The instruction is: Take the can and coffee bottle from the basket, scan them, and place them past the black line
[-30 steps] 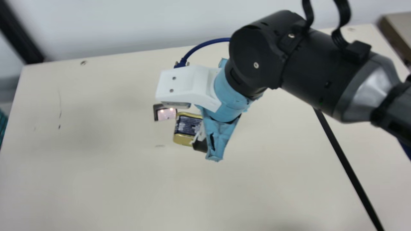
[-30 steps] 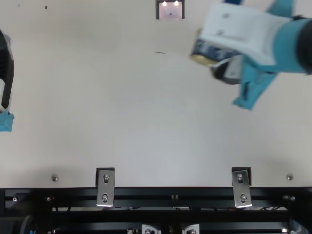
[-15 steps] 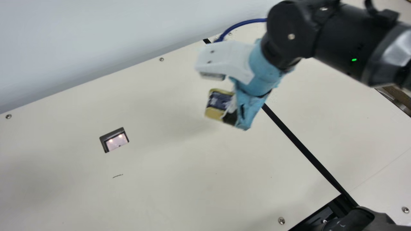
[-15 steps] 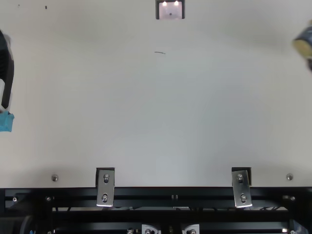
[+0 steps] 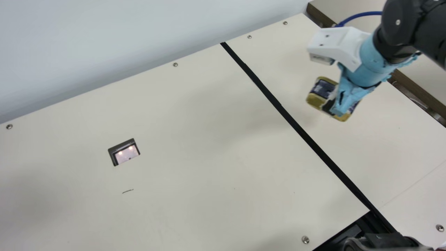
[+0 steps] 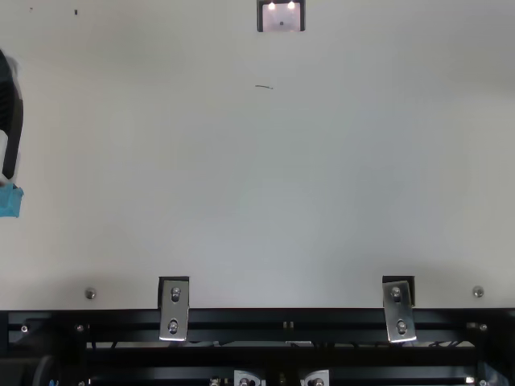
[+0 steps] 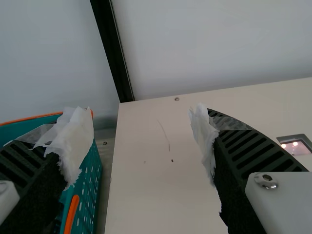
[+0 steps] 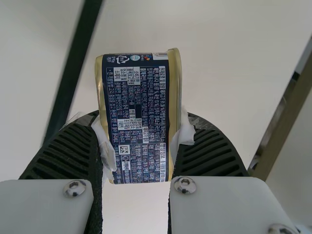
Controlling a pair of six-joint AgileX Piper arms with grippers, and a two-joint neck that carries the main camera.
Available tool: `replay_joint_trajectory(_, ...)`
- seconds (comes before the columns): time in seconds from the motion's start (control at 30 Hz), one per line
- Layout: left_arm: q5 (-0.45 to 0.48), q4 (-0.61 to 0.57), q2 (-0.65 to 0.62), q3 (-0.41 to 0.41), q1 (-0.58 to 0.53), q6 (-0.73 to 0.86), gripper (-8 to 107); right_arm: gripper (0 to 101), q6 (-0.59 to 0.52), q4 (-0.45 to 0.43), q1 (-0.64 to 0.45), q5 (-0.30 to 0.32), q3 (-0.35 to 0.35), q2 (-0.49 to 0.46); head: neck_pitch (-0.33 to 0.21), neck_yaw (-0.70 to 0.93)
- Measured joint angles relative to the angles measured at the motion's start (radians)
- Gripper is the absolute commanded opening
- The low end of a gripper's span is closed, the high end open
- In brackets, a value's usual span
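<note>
Your R gripper (image 8: 142, 124) pinches navy-and-gold boxy metal can (image 8: 136, 102) aloft past long straight black line (image 5: 306, 136); scan prob. done, set-down pending. Your L gripper (image 7: 139, 139) spread, empty, nr teal perforated plastic basket (image 7: 90, 170). Coffee bottle status: can't tell; you prob. lower can next.

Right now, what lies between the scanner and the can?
In the main view, the black line runs between the scanner and the can, which the right hand holds. Otherwise that stretch is bare table.
</note>
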Motion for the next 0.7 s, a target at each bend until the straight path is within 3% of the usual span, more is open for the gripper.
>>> replay_joint_trajectory(0.3, 0.000, 0.000, 0.000, 0.000, 0.000, 0.000, 90, 0, -0.034, 0.000, -0.218, -0.070, 0.034, 0.056, 0.000, 0.005)
replay_joint_trajectory(0.6, 0.000, 0.000, 0.000, 0.000, 0.000, 0.000, 90, 0, -0.095, 0.072, -0.333, -0.099, 0.081, 0.075, 0.000, 0.000)
replay_joint_trajectory(0.63, 0.000, 0.000, 0.000, 0.000, 0.000, 0.000, 90, 47, -0.104, 0.083, -0.342, -0.105, 0.086, 0.076, 0.000, 0.000)
replay_joint_trajectory(0.67, 0.000, 0.000, 0.000, 0.000, 0.000, 0.000, 90, 101, -0.108, 0.091, -0.348, -0.106, 0.090, 0.076, 0.000, 0.005)
replay_joint_trajectory(0.7, 0.000, 0.000, 0.000, 0.000, 0.000, 0.000, 90, 101, -0.113, 0.102, -0.352, -0.109, 0.095, 0.076, 0.000, 0.005)
